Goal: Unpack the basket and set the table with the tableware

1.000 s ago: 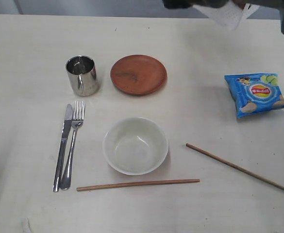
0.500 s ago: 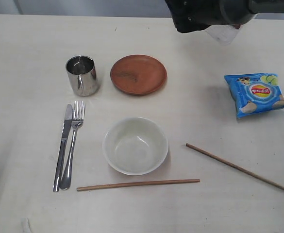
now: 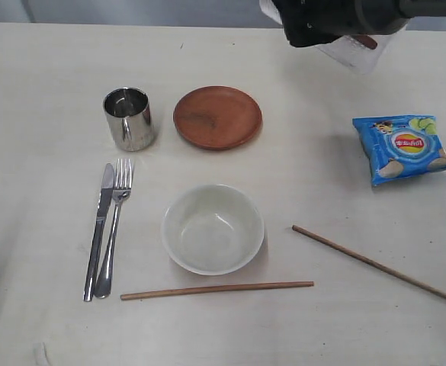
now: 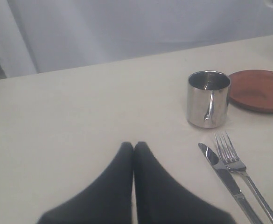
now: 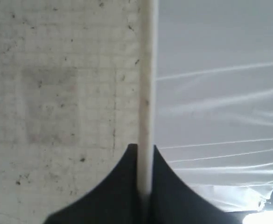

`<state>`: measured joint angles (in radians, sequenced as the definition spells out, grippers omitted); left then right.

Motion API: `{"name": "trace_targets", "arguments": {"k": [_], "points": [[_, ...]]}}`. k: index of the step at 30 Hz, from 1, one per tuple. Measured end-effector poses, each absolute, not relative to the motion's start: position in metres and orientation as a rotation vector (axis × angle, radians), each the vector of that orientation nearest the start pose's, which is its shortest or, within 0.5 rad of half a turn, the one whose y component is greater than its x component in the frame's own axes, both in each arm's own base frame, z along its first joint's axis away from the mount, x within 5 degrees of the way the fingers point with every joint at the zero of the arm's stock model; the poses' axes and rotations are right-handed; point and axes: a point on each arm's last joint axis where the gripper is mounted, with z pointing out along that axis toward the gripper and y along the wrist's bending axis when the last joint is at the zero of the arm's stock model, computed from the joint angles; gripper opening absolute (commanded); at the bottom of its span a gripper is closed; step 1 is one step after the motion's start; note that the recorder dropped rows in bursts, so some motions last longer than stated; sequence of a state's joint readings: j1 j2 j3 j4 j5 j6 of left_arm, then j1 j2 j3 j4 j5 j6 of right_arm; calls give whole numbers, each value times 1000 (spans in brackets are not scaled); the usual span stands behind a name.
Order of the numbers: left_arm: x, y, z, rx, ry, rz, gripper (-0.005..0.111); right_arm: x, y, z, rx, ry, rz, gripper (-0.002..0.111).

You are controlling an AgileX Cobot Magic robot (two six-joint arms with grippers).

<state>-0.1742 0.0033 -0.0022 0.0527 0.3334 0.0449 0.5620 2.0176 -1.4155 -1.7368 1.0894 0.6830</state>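
1. Step in hand, my read: clearing the basket (image 3: 354,50) off the far edge of the surface (image 3: 47,69). The right pincer (image 5: 143,150) is clenched on the basket's thin white rim, w/ the lattice wall to one side of the jaws.
2. To do it well: grip firm, since the rim is thin & smooth and could slip or swing. The basket hangs tilted, so go slow, level it, and pass high over the chip bag (image 3: 405,149) & plate (image 3: 217,117).
3. A dark reddish bit (image 3: 367,41) shows in the basket. Maybe the spoon, can't tell. Check before parking it.
4. Basket vs pincer: rim right btwn the jaws, body hanging below the arm. It's well apart from the bowl (image 3: 212,229), cup (image 3: 129,117), knife (image 3: 99,229), fork (image 3: 114,229) & chopsticks (image 3: 216,289) on the surface.
5. Left pincer (image 4: 133,147): clenched, grasping nothing, well away from the cup & knife.
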Motion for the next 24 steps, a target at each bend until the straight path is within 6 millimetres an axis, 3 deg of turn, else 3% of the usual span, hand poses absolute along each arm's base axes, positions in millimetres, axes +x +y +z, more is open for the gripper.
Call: {"name": "trace_targets", "arguments": {"k": [7, 9, 14, 18, 21, 24], "points": [[53, -8, 184, 232, 1803, -41, 0, 401, 161, 207, -1094, 1725, -1483, 0], [53, -8, 184, 232, 1803, -41, 0, 404, 162, 213, -1077, 1720, -1486, 0], [53, -8, 184, 232, 1803, -41, 0, 406, 164, 258, -935, 1668, -1449, 0], [53, -8, 184, 232, 1803, -41, 0, 400, 159, 273, -842, 1666, -1425, 0], [53, -8, 184, 232, 1803, -41, 0, 393, 155, 262, -861, 1684, -1413, 0], [53, -8, 184, 232, 1803, -41, 0, 388, 155, 232, -992, 1719, -1380, 0]]}}
